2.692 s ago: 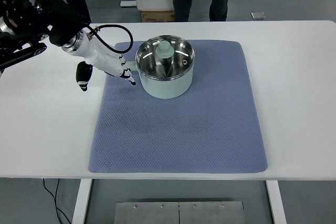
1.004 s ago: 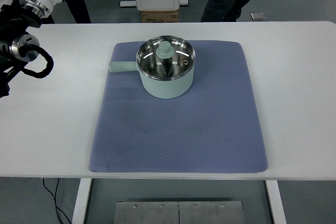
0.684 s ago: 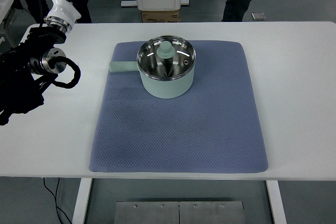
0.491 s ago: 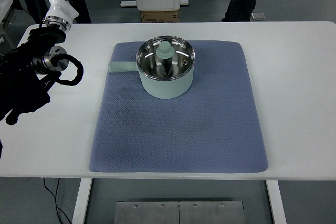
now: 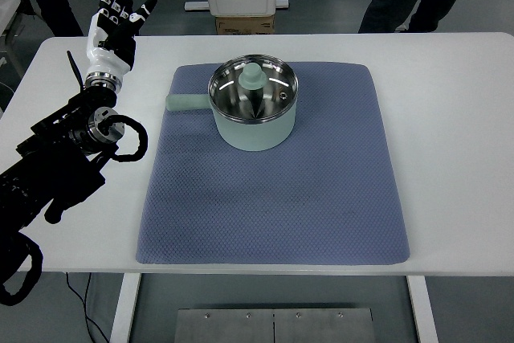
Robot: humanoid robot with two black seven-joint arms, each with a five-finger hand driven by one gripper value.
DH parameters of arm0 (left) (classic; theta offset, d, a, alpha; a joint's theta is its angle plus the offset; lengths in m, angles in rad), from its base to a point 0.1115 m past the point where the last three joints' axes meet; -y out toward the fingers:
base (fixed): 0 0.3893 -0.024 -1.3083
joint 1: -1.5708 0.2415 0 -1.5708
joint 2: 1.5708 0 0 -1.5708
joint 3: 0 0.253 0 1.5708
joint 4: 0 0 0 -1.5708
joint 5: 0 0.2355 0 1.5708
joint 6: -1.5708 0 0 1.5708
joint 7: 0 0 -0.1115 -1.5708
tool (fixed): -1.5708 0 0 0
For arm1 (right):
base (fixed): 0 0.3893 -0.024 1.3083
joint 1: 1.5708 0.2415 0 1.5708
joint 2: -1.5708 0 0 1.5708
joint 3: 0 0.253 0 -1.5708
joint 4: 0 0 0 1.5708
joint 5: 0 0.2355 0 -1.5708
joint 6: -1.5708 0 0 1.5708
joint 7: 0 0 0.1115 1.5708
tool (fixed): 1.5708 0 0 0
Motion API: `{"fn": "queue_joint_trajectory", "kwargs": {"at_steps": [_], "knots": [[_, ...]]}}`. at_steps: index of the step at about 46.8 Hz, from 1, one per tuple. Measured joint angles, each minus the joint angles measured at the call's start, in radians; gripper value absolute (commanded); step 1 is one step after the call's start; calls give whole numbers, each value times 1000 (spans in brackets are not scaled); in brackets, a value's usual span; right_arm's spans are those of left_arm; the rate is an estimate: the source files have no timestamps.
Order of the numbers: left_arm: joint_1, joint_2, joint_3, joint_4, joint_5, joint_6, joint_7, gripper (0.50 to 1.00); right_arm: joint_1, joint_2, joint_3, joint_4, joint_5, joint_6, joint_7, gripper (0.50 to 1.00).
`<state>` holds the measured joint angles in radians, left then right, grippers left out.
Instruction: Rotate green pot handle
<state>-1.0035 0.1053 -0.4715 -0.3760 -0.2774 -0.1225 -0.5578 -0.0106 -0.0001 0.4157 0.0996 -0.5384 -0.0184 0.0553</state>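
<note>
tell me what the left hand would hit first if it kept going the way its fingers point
Probably nothing on the table. The left hand is raised at the far-left corner, fingers spread and pointing up and away past the table's far edge, well left of the green pot. Depth beyond is unclear.

The left hand (image 5: 115,26) has withdrawn from the pot handle (image 5: 185,102) toward ten o'clock, fingers now spread above the table's far-left corner.
</note>
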Motion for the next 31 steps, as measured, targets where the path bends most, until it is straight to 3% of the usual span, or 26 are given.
{"fn": "queue_joint_trajectory", "kwargs": {"at_steps": [31], "knots": [[39, -41, -18, 0, -5, -28, 35, 1000, -2, 0, 1, 0, 0, 0, 0, 1000]]}}
